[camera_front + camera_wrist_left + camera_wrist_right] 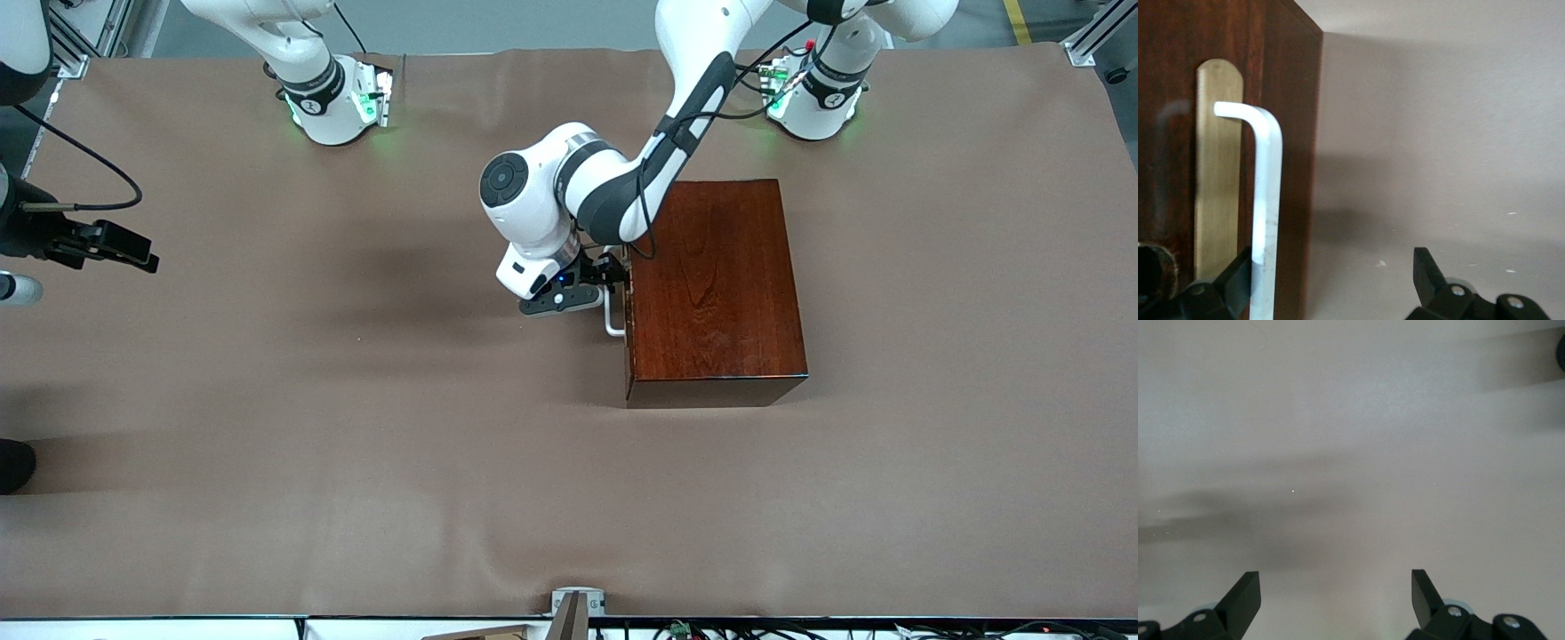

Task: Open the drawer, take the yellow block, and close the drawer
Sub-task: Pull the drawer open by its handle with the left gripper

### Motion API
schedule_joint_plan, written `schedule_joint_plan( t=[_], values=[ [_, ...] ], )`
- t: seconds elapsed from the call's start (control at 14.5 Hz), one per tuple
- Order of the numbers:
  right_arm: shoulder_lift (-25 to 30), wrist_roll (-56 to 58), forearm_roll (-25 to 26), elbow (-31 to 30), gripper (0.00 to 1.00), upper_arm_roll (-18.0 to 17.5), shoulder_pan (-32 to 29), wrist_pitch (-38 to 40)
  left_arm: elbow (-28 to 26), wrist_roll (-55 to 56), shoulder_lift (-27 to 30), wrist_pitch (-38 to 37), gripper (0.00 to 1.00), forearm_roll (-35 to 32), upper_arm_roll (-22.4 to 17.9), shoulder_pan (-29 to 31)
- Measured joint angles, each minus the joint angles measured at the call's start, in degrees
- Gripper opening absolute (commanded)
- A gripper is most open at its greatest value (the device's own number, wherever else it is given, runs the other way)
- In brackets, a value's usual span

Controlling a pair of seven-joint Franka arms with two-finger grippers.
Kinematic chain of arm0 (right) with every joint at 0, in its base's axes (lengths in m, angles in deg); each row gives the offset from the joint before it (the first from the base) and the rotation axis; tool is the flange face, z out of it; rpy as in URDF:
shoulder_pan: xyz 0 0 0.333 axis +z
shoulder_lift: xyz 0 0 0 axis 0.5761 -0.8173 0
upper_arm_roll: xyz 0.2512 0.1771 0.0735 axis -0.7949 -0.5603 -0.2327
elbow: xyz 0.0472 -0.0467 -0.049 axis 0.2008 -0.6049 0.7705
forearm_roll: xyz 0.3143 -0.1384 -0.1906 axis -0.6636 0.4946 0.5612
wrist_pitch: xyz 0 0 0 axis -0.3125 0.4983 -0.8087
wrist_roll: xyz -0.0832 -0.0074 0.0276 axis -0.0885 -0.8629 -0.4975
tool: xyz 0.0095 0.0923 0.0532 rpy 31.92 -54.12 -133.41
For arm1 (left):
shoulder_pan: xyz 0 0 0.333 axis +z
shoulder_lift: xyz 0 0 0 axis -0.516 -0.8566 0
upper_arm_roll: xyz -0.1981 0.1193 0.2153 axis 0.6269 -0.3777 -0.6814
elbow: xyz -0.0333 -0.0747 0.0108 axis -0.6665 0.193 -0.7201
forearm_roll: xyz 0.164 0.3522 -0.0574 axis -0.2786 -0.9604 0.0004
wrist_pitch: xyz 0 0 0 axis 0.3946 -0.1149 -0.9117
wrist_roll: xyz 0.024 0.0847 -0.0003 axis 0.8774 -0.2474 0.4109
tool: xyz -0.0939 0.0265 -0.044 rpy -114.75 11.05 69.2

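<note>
Left gripper [607,277] sits right at the white handle [1265,200] of the drawer [1218,173], fingers spread wide, bar just inside one fingertip [1238,273] rather than centred, and the drawer is fully shut in the dark wooden box [716,289]. Close now and the off-centre bite could slip off the bar or drag the box across the table. Yellow block isn't visible, presumably inside. Right gripper [124,249] waits at the right arm's end of the table, fingers spread over bare cloth

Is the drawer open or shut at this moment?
Shut: the drawer front sits flush with the wooden box, and the open left gripper straddles its white handle.
</note>
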Motion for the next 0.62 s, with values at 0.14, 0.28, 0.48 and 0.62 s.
schedule_joint_plan(
  t=[0.14,0.28,0.48,0.62],
  values=[
    [0.0,0.0,0.0,0.0,1.00,0.0,0.0,0.0,0.1,0.7,0.0,1.9,1.00,2.2,-0.1,0.1],
    [0.0,0.0,0.0,0.0,1.00,0.0,0.0,0.0,0.2,1.1,0.0,3.8,1.00,3.7,-0.1,0.1],
    [0.0,0.0,0.0,0.0,1.00,0.0,0.0,0.0,0.2,1.5,0.0,6.4,1.00,5.5,0.1,0.1],
    [0.0,0.0,0.0,0.0,1.00,0.0,0.0,0.0,0.2,2.1,-0.1,7.1,1.00,5.7,0.2,0.0]
  ],
)
